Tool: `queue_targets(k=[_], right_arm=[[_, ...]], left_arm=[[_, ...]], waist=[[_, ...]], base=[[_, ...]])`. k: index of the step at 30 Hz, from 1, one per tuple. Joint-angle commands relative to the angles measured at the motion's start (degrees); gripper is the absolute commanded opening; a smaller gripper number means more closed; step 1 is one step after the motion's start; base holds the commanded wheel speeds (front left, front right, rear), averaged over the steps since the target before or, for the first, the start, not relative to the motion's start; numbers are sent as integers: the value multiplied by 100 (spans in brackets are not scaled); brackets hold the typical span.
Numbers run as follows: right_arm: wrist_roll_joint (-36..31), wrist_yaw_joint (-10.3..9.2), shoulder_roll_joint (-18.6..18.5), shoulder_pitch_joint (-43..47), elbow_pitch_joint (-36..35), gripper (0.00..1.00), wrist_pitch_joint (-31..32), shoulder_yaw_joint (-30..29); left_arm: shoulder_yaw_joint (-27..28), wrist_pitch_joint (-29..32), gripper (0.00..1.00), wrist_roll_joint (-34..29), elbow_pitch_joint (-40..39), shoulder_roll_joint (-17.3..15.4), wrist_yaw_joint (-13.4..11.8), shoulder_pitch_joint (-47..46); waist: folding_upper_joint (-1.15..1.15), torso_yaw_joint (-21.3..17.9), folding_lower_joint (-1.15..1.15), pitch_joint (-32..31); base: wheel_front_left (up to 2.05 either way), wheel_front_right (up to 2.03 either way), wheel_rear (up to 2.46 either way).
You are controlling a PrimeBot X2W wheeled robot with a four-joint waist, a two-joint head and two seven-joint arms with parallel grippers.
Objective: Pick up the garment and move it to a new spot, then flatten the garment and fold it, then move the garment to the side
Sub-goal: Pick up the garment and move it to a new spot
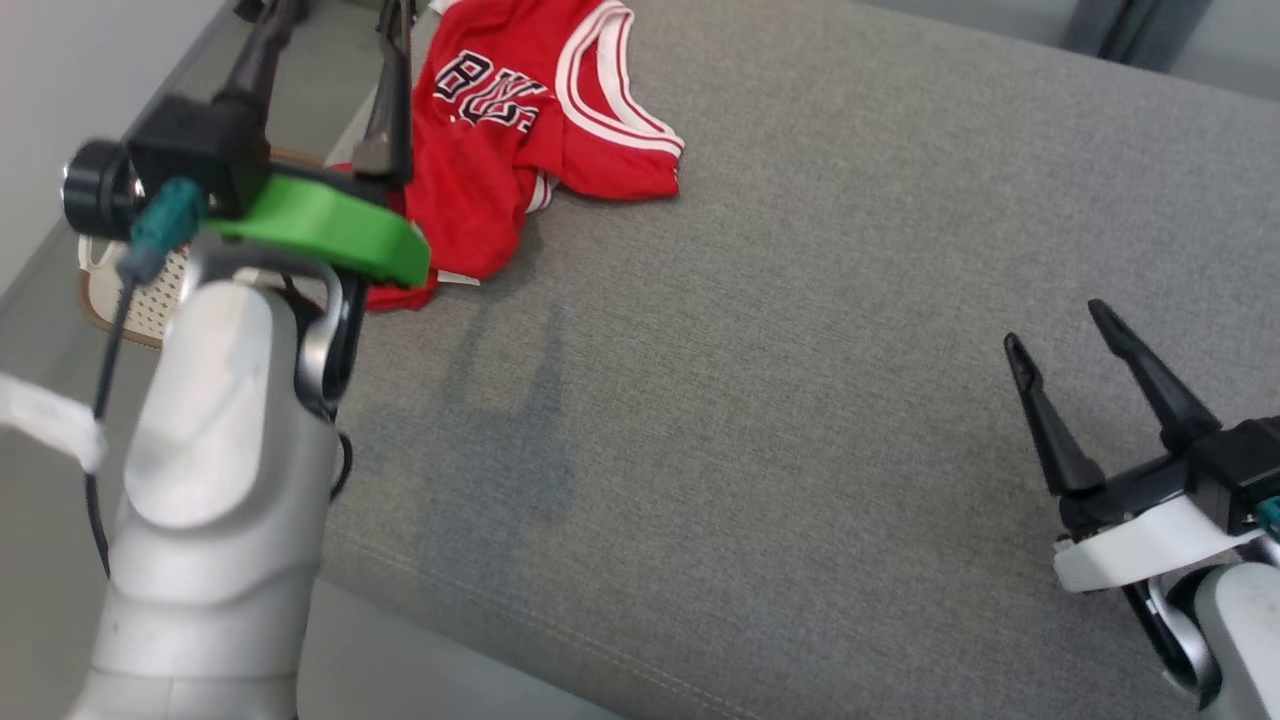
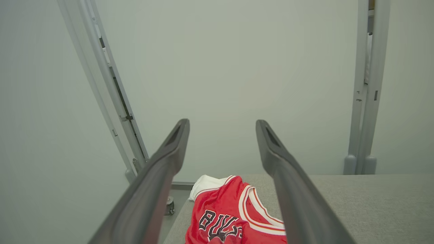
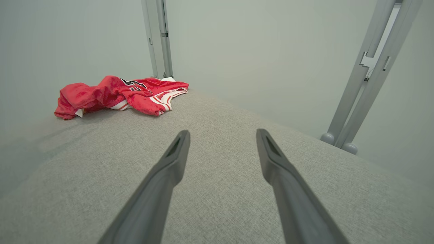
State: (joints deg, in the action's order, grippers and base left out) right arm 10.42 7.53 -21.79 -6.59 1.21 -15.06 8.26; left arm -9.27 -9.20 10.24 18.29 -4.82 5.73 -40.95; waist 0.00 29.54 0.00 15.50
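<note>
The red jersey (image 1: 520,130) is lying in a crumpled heap at the far left corner of the gray padded surface (image 1: 800,380), bunched over itself with the lettering up, so nothing's been flattened or folded yet. The left gripper (image 2: 222,123) is up over the near edge of it with its fingers spread wide and nothing between them. That looks like lining up for the first grab, which makes sense since that arm's the closer one. The right gripper (image 1: 1057,327) sits low over bare fabric, well apart from the jersey, fingers also spread and empty, probably just parked out of the way until flattening needs a second corner pulled.
</note>
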Motion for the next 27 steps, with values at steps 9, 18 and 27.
queue_targets(k=[9, 18, 27], right_arm=[[-25, -8, -513, -564, -637, 100, -15, -283], [-19, -8, -383, -570, -995, 100, -16, -654], [143, -8, -209, -535, -1108, 100, 0, -885]], left_arm=[[220, 1268, 100, 956, 2660, -342, 173, -2531], [397, 1813, 100, 1494, 4455, -640, 170, -3396], [233, 2250, 100, 1493, 5368, -672, 164, -3294]], waist=[[0, -1215, 0, 1997], [0, -1736, 0, 2578], [0, -1891, 0, 2802]], base=[[0, 0, 0], [0, 0, 0], [0, 0, 0]])
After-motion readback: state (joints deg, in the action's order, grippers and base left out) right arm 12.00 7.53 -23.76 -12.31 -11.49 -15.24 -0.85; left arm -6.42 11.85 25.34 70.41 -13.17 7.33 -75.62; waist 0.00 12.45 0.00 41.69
